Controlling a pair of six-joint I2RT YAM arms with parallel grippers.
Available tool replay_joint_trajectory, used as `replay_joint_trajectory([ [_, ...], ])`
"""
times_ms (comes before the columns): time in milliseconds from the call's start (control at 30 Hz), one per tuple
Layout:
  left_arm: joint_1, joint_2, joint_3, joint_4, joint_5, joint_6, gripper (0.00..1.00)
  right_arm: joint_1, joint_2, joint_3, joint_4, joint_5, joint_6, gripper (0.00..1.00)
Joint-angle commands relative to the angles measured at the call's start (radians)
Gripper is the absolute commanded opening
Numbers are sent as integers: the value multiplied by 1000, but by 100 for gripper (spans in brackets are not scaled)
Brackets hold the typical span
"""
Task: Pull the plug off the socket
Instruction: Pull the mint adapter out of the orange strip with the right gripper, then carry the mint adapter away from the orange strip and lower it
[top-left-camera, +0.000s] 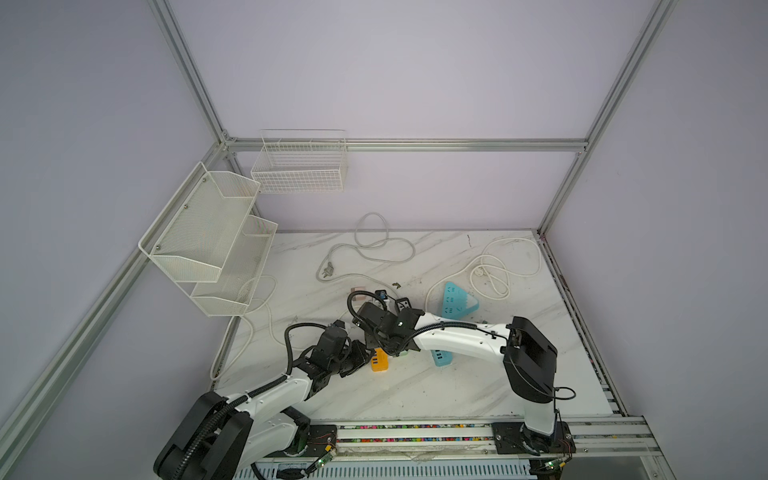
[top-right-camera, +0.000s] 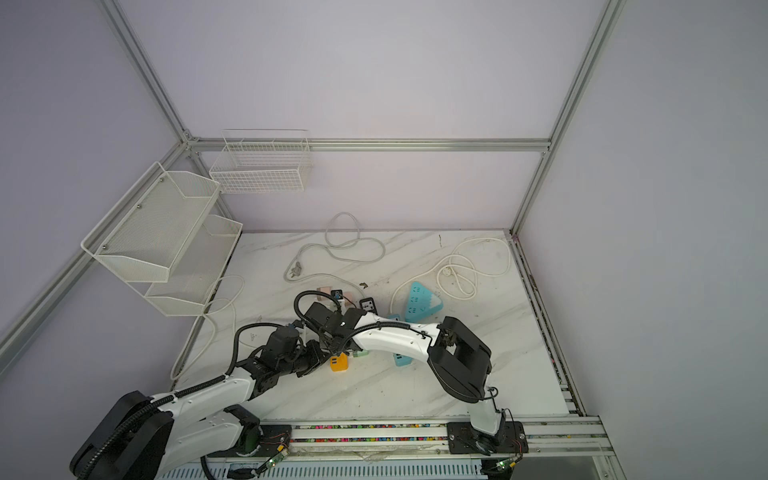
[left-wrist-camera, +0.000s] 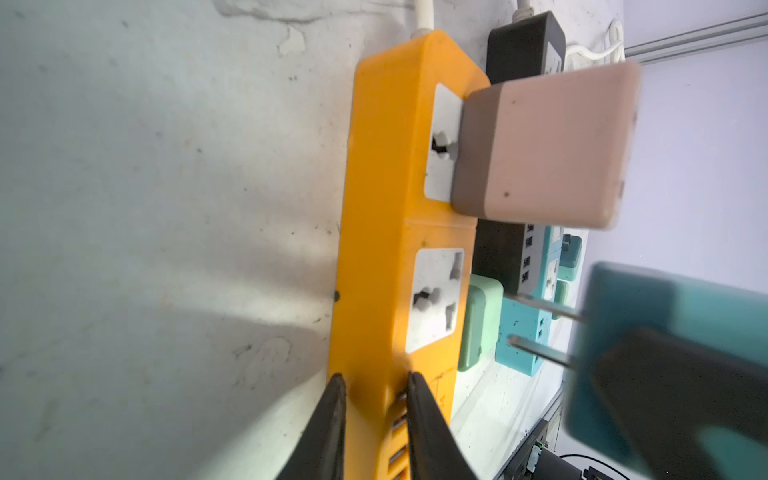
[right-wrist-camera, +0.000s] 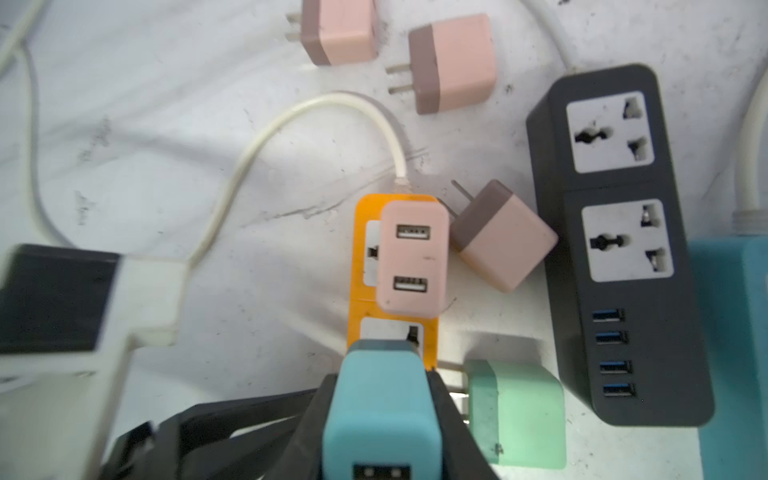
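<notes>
Teal plug (right-wrist-camera: 382, 419) sitting clear of strip (left-wrist-camera: 382, 208), right gripper (right-wrist-camera: 382, 390) squeezing its sides.
Looks light, stiff, slick; left gripper (left-wrist-camera: 376, 378) pinning strip.

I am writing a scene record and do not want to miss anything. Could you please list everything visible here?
orange power strip: 1, orange, mid-table
plugged pink charger: 1, pink, in the orange power strip
loose pink chargers: 3, pink, lying nearby
blue charger: 1, blue, lifted, prongs out of socket
green charger: 1, green, lying beside orange strip
black power strip: 1, black, nearby
blue power strip: at least 1, light blue, behind right arm
white cables: several, white, table
wall baskets: 2, white, walls
table: 1, white marble
left claw: black, shut on orange power strip
right claw: black, shut on blue charger
</notes>
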Motion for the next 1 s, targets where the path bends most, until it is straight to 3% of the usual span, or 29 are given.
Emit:
replay_joint_trajectory([
  [0,-2,11,-18,-165,-48,-2,25,-1,-82,-49,40,-15,-15,17],
  [267,-2,-56,86,-219,-37,33,31,-17,-313,-246,82,-17,4,17],
  [633,-9,-112,122,-299,-68,54,33,-69,-627,-660,327,-154,102,17],
  [967,-43,-132,133,-342,-132,51,35,-106,-657,-868,554,-237,142,17],
])
